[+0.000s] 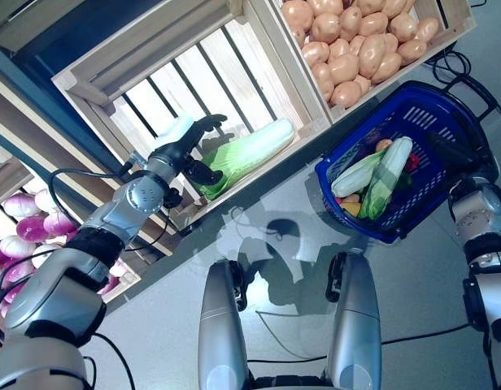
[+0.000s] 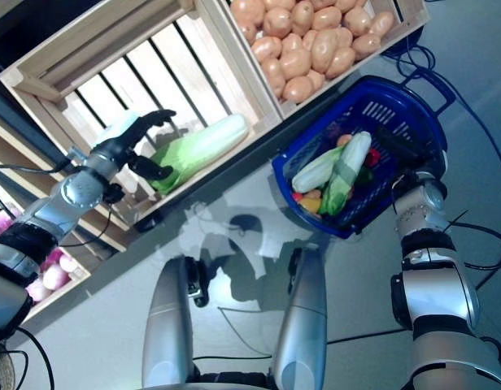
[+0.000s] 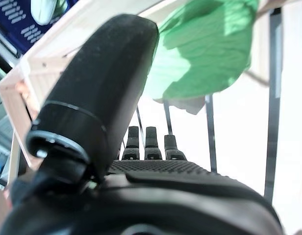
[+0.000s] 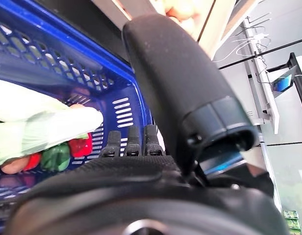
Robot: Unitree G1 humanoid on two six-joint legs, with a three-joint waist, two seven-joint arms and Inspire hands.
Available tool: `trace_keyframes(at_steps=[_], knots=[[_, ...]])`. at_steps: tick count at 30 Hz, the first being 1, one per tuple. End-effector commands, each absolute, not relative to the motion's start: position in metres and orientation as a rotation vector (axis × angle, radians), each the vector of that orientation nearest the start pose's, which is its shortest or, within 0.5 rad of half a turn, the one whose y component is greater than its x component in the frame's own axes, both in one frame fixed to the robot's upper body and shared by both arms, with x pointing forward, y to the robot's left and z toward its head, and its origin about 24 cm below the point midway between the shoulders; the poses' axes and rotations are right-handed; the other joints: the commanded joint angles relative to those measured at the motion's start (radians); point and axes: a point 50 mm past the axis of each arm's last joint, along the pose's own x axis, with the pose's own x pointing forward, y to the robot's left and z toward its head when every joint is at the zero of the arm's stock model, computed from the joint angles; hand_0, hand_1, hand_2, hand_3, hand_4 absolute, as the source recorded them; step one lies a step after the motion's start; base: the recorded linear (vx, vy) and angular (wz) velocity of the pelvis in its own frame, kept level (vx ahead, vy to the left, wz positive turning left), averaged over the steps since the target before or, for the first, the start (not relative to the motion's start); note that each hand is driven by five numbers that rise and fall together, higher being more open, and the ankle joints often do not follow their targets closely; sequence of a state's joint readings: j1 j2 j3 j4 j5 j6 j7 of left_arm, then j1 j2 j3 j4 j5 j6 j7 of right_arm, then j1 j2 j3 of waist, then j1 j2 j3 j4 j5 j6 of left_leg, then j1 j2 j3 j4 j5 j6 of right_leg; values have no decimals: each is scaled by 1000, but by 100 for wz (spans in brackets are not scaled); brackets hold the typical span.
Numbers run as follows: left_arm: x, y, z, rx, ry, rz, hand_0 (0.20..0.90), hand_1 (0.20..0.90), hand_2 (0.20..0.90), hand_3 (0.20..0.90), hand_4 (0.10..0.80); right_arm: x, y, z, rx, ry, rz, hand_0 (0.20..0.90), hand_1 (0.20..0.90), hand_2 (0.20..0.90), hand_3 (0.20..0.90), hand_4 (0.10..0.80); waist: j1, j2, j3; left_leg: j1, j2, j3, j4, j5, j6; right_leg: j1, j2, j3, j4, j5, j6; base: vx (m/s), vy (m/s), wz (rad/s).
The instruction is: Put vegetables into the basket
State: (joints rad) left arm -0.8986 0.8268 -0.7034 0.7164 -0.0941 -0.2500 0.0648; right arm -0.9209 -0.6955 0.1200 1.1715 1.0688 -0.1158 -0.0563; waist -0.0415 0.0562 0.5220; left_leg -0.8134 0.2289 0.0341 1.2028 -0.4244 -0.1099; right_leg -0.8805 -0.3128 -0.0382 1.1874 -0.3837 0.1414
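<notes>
Nearest in the left eye view, the left hand (image 1: 185, 142) reaches into a slatted wooden crate (image 1: 145, 77), its fingers spread and relaxed around nothing. Just beyond its fingertips lies a cabbage (image 1: 246, 156), pale with a green leafy end, resting along the crate's front edge, close to the hand though contact is unclear. Next to that crate, another crate (image 1: 433, 36) is heaped with potatoes (image 1: 352, 45). Low at the view's left, purple onions (image 1: 27, 223) fill a further bin. A blue basket (image 1: 446, 122) stands at the robot's right, holding two long pale-green cabbages (image 1: 372, 175) over smaller red, yellow and orange vegetables.

From the right eye view, the right hand (image 2: 413, 166) sits at the basket's rim (its fingers are spread open, holding nothing).

Up close in the left wrist view, straight fingers (image 3: 151, 142) point toward the cabbage's green leaves, with a gap between them.

Lastly, the right wrist view shows fingers (image 4: 131, 142) extending along the basket's blue lattice wall, a red pepper (image 4: 82, 146) and a green vegetable (image 4: 55, 156) lying under a pale cabbage inside.
</notes>
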Motion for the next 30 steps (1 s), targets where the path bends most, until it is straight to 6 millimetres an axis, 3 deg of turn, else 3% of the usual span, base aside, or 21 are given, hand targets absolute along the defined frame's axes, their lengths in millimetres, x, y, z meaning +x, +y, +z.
trace_keyframes(at_steps=[1, 6, 18, 29, 30], knots=[[388, 229, 232, 944, -356, -69, 900, 900, 900, 900, 800, 369, -346, 195, 418, -242, -454, 900, 900, 900, 900, 800, -6, -4, -50, 36, 13, 11, -63, -32, 8, 56, -28, -6, -117, 74, -13, -60, 30, -1], [397, 228, 230, 915, -253, -91, 900, 900, 900, 900, 800, 376, -337, 201, 410, -235, -423, 900, 900, 900, 900, 800, -17, -12, -36, 4, 23, 15, -39, -34, 7, 24, -28, -4, -103, 81, -6, -60, 20, -6], [410, 231, 196, 970, 116, -167, 900, 900, 900, 900, 800, 382, -326, 208, 423, -238, -410, 900, 900, 900, 900, 800, -39, -23, -10, -25, 42, 29, -31, -29, 4, 2, -25, -2, -117, 104, 7, -28, 7, -3], [414, 233, 193, 977, 164, -75, 900, 900, 900, 900, 800, 384, -323, 208, 457, -247, -410, 900, 900, 900, 900, 800, -45, -30, -2, -69, 48, 33, 2, -41, 4, -35, -32, 3, -110, 112, 12, -11, 12, -4], [414, 234, 195, 985, 149, -49, 444, 444, 444, 444, 496, 384, -323, 209, 458, -250, -409, 900, 900, 900, 900, 800, -45, -31, -2, -75, 48, 32, 7, -42, 5, -39, -32, 4, -106, 111, 12, 0, 0, 0]])
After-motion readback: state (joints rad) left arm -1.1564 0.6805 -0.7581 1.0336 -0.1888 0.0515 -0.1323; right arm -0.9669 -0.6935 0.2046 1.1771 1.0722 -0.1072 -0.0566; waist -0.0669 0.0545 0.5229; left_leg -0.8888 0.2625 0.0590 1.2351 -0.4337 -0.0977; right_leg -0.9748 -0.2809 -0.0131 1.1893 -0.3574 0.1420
